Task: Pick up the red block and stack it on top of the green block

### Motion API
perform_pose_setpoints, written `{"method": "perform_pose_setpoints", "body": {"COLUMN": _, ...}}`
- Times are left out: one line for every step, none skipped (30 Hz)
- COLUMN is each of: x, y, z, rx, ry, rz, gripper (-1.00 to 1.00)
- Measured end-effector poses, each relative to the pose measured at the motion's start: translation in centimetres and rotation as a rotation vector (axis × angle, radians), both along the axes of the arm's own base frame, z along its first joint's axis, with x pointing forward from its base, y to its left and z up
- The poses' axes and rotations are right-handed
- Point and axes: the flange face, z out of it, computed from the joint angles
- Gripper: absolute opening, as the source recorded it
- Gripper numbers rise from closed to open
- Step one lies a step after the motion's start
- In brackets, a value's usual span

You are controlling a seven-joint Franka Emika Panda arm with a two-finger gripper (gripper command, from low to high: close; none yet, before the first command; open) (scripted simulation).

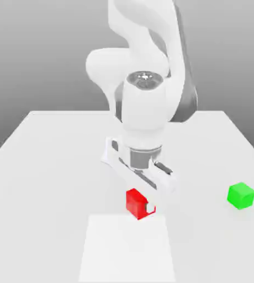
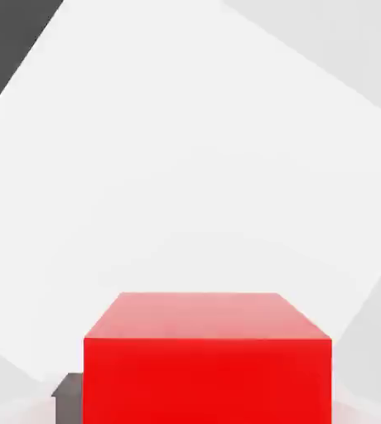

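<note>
The red block (image 1: 135,200) is held a little above the front middle of the white table (image 1: 52,166). My gripper (image 1: 138,203) comes down on it from above and is shut on the red block. One white fingertip (image 1: 149,208) presses against the block's side toward the exterior view's right, and the other finger is hidden behind the block. In the hand view the red block (image 2: 206,373) looms close, with a dark finger (image 2: 66,396) at its edge. The green block (image 1: 241,195) rests on the table well off to the exterior view's right, apart from the gripper.
A brighter white rectangular patch (image 1: 126,249) lies on the table just in front of the red block. The arm's body (image 1: 146,83) rises behind the gripper. The table's edges run along both sides and the back.
</note>
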Motion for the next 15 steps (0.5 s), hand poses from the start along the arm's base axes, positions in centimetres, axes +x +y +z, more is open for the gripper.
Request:
{"method": "perform_pose_setpoints", "body": {"x": -0.5, "y": 2.5, "z": 0.3, "rx": 0.0, "ry": -0.001, "rz": 0.056, "gripper": -1.0}}
{"method": "perform_pose_setpoints", "body": {"x": -1.2, "y": 4.9, "z": 0.6, "rx": 0.0, "ry": -0.001, "rz": 0.112, "gripper": -1.0}}
{"method": "perform_pose_setpoints", "body": {"x": -2.1, "y": 7.4, "z": 0.9, "rx": 0.0, "ry": -0.002, "rz": 0.169, "gripper": -1.0}}
{"method": "perform_pose_setpoints", "body": {"x": -3.1, "y": 9.7, "z": 1.1, "rx": 0.0, "ry": -0.002, "rz": 0.225, "gripper": -1.0}}
{"method": "perform_pose_setpoints", "body": {"x": -4.4, "y": 12.1, "z": 1.4, "rx": 0.0, "ry": -0.001, "rz": 0.282, "gripper": -1.0}}
{"method": "perform_pose_setpoints", "body": {"x": -5.8, "y": 14.3, "z": 1.6, "rx": 0.0, "ry": 0.0, "rz": 0.34, "gripper": -1.0}}
{"method": "perform_pose_setpoints", "body": {"x": -7.4, "y": 16.5, "z": 1.9, "rx": 0.0, "ry": 0.001, "rz": 0.398, "gripper": -1.0}}
{"method": "perform_pose_setpoints", "body": {"x": -9.1, "y": 18.6, "z": 2.1, "rx": -0.001, "ry": 0.003, "rz": 0.456, "gripper": -1.0}}
{"method": "perform_pose_setpoints", "body": {"x": -11.0, "y": 20.5, "z": 2.2, "rx": -0.002, "ry": 0.004, "rz": 0.511, "gripper": -1.0}}
{"method": "perform_pose_setpoints", "body": {"x": -11.8, "y": 21.4, "z": 2.3, "rx": -0.001, "ry": 0.003, "rz": 0.536, "gripper": -1.0}}
{"method": "perform_pose_setpoints", "body": {"x": -12.1, "y": 21.8, "z": 2.2, "rx": 0.0, "ry": 0.001, "rz": 0.545, "gripper": -1.0}}
{"method": "perform_pose_setpoints", "body": {"x": -12.1, "y": 22.0, "z": 2.0, "rx": 0.001, "ry": -0.001, "rz": 0.546, "gripper": -1.0}}
{"method": "perform_pose_setpoints", "body": {"x": -12.0, "y": 22.1, "z": 1.8, "rx": 0.002, "ry": -0.003, "rz": 0.545, "gripper": -1.0}}
{"method": "perform_pose_setpoints", "body": {"x": -11.9, "y": 22.1, "z": 1.6, "rx": 0.004, "ry": -0.005, "rz": 0.544, "gripper": -1.0}}
{"method": "perform_pose_setpoints", "body": {"x": -11.8, "y": 22.2, "z": 1.2, "rx": 0.005, "ry": -0.007, "rz": 0.543, "gripper": -1.0}}
